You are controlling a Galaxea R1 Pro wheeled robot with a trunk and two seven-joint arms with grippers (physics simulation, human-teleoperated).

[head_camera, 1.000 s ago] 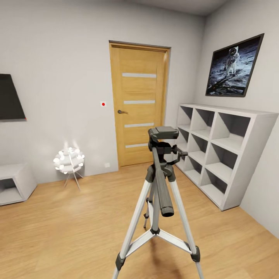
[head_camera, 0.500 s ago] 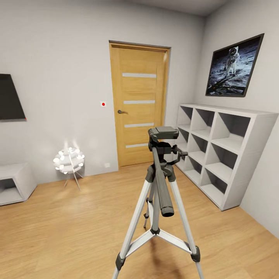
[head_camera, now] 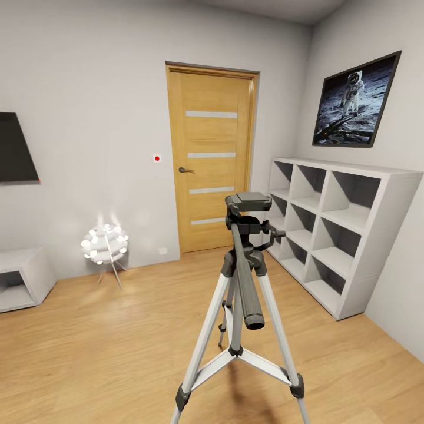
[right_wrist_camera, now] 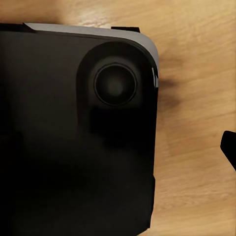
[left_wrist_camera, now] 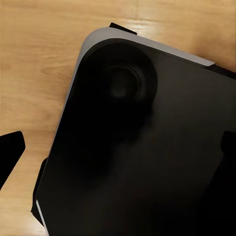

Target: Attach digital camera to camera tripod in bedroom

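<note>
The camera tripod (head_camera: 241, 277) stands on the light plank floor just ahead of me in the head view, its silver legs spread. Its black head (head_camera: 248, 203) carries nothing on top, and the long black pan handle (head_camera: 247, 288) slants down toward me. The digital camera is out of view. In the left wrist view my left gripper (left_wrist_camera: 118, 157) hangs open over my own black base (left_wrist_camera: 147, 147), one dark fingertip (left_wrist_camera: 10, 155) at each side of the picture. My right gripper (right_wrist_camera: 118, 152) hangs open in the same way, with a fingertip (right_wrist_camera: 230, 147) over the floor.
A shut wooden door (head_camera: 212, 159) is in the far wall. A grey-white cube shelf (head_camera: 335, 229) lines the right wall under an astronaut picture (head_camera: 353, 100). A white-globed floor lamp (head_camera: 105, 242) and a low grey cabinet (head_camera: 20, 277) stand at the left.
</note>
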